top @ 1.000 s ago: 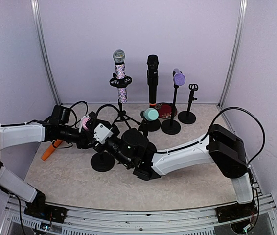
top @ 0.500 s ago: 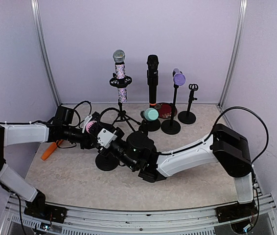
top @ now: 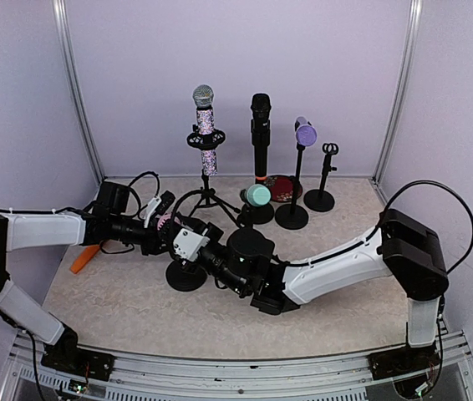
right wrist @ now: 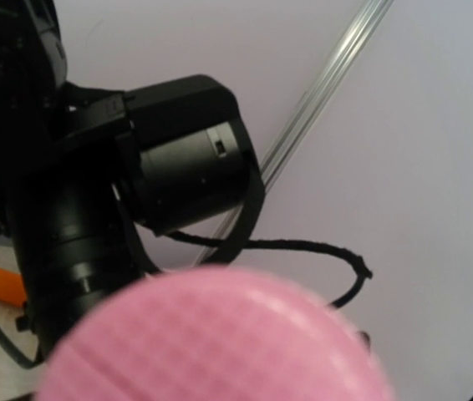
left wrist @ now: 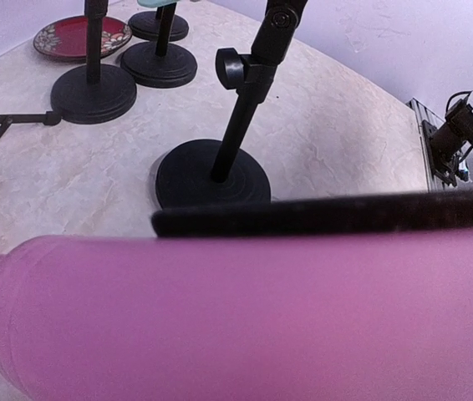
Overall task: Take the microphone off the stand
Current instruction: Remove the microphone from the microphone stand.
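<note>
The pink microphone (top: 163,222) lies crosswise just in front of the camera of my left gripper (top: 158,225), which is shut on the black stand. Its pink body (left wrist: 236,317) fills the lower half of the left wrist view. Its round head (right wrist: 211,342) sits right in front of the right wrist camera and hides those jaws. The black stand (top: 186,276) stands on its round base, which also shows in the left wrist view (left wrist: 211,175). My right gripper (top: 188,244) holds the microphone at the top of the stand.
Behind stand a sparkly microphone on a tripod (top: 205,134), a black microphone (top: 260,134), a teal one (top: 257,195), a purple one (top: 305,134) and an empty stand (top: 328,171). A red plate (top: 282,187) lies among them. An orange object (top: 82,259) lies at the left.
Both grippers have shifted right together. The stand's base has slid right with them, and the pink microphone still lies about level.
</note>
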Robot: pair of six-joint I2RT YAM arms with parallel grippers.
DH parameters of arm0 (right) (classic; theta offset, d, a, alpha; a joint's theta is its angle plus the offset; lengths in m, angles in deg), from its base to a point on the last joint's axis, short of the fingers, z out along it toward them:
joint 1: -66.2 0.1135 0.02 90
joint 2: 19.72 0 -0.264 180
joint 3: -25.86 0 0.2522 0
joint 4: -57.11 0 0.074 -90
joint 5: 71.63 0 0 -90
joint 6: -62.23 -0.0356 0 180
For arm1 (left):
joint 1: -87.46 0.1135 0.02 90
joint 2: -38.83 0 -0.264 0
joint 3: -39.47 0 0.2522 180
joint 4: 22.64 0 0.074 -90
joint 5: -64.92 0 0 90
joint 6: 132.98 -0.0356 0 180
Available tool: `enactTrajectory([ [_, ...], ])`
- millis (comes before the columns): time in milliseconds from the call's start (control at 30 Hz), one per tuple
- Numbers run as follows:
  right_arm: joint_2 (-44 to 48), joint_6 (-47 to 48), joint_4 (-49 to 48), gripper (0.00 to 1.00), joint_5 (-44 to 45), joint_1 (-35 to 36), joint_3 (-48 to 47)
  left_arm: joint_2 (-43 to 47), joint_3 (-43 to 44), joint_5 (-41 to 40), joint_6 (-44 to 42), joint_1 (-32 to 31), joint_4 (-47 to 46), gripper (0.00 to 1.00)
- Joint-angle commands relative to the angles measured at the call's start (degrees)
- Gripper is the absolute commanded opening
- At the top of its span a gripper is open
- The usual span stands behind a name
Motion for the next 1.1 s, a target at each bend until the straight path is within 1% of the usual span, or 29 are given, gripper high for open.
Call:
enactTrajectory([
  [0,7.9,0.1,-11.7,0.00,-6.9,6.5,-0.8,-2.9,-1.0,-15.2,4.3,2.5,0.4,0.00],
  [167,9.9,0.4,-11.9,0.00,-7.3,7.6,-0.1,-2.5,-1.0,-14.6,4.6,2.2,0.3,0.00],
  [467,12.8,0.1,-10.9,0.00,-6.9,9.3,1.2,-2.9,0.3,-11.0,3.5,0.7,2.4,0.00],
  [1067,17.1,1.7,-10.3,0.00,-7.0,12.3,3.1,-4.8,1.3,-16.6,1.3,-0.6,2.8,0.00],
])
